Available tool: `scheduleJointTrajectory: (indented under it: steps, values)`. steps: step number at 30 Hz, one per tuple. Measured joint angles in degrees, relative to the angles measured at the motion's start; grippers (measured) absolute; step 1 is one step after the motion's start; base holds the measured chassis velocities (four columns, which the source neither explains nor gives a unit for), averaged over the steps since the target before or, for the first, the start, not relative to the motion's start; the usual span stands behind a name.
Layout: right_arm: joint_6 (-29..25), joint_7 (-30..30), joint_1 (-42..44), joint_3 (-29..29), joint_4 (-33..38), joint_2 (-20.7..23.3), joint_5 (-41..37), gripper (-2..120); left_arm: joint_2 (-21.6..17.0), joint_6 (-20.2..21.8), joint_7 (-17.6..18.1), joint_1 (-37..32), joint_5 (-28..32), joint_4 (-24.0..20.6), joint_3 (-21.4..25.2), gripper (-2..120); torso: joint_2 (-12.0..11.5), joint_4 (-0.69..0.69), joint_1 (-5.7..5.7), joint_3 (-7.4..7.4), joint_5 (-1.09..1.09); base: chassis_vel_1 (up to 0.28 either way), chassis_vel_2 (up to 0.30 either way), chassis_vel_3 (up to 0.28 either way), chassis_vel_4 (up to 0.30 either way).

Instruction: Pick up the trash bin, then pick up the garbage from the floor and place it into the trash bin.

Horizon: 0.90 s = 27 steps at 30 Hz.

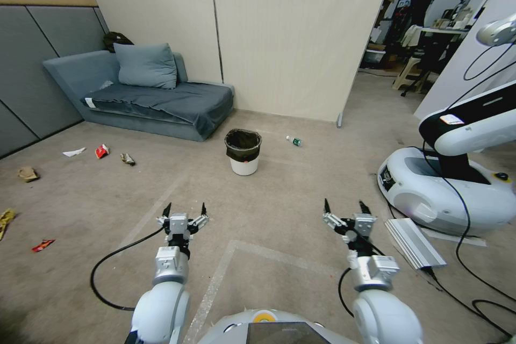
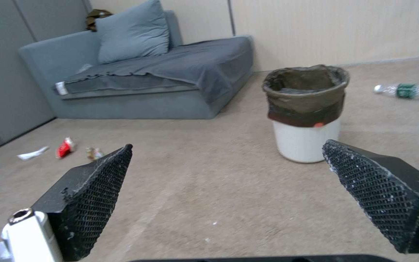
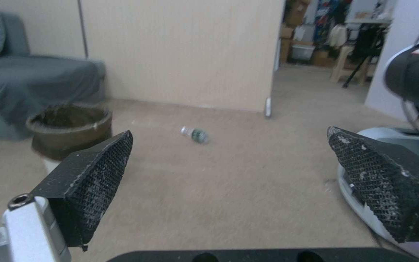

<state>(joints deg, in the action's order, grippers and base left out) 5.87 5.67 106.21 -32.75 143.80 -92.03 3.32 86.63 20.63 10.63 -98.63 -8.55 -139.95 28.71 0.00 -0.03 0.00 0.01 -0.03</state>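
Note:
The trash bin [image 1: 243,152] [image 2: 306,112] [image 3: 69,127], white with a black liner, stands upright on the carpet ahead of me, in front of the sofa. Garbage lies to the left: a white scrap [image 1: 73,152] [image 2: 32,153], a red wrapper [image 1: 101,151] [image 2: 66,147], a crumpled wrapper [image 1: 128,159] [image 2: 93,153], a brown piece [image 1: 27,173], a yellow piece [image 1: 5,221] and a red wrapper [image 1: 42,245]. A plastic bottle [image 1: 294,141] [image 2: 398,90] [image 3: 195,134] lies right of the bin. My left gripper [image 1: 185,209] [image 2: 226,182] and right gripper [image 1: 345,208] [image 3: 229,171] hang open and empty, well short of the bin.
A grey sofa [image 1: 145,94] stands against the back wall. Another white robot's base [image 1: 446,188] with cables sits at the right, a silver box [image 1: 414,242] beside it. A doorway [image 1: 408,37] opens at the back right. Open carpet lies between me and the bin.

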Motion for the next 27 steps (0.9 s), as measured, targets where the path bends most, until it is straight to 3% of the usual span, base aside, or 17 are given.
scheduleJointTrajectory:
  steps: [3, 4, 8, 27]
  values:
    - [-0.7, 0.03, 0.2, 0.07, 0.03, -0.08, 0.06, 100, 0.05, 1.14, 0.54, -0.52, -0.44, -1.33, -0.21, 100, 0.0, 0.03, 0.0, -0.01, 0.04, 0.0, 0.0, 0.0, 0.0]
    - [-1.34, 0.02, 0.35, 0.36, 0.03, -0.08, 0.37, 100, 0.15, 3.66, 1.81, -1.65, -1.47, -3.48, -0.68, 100, 0.0, 0.04, 0.0, 0.0, 0.05, 0.0, 0.0, 0.0, 0.0]
    - [-1.5, -0.13, 0.24, 0.53, -0.04, -0.09, 0.66, 100, 0.28, 6.61, 3.14, -2.98, -2.56, -3.91, -1.22, 100, 0.0, 0.04, 0.0, 0.0, 0.04, 0.0, 0.0, 0.0, 0.0]
    - [-3.17, -0.26, -0.12, 0.4, -0.47, -0.16, 1.72, 100, 0.39, 5.51, 3.34, -2.78, -4.39, -3.46, -1.53, 100, 0.0, 0.03, 0.0, -0.01, 0.04, -0.012, 0.016, 0.013, -0.019]
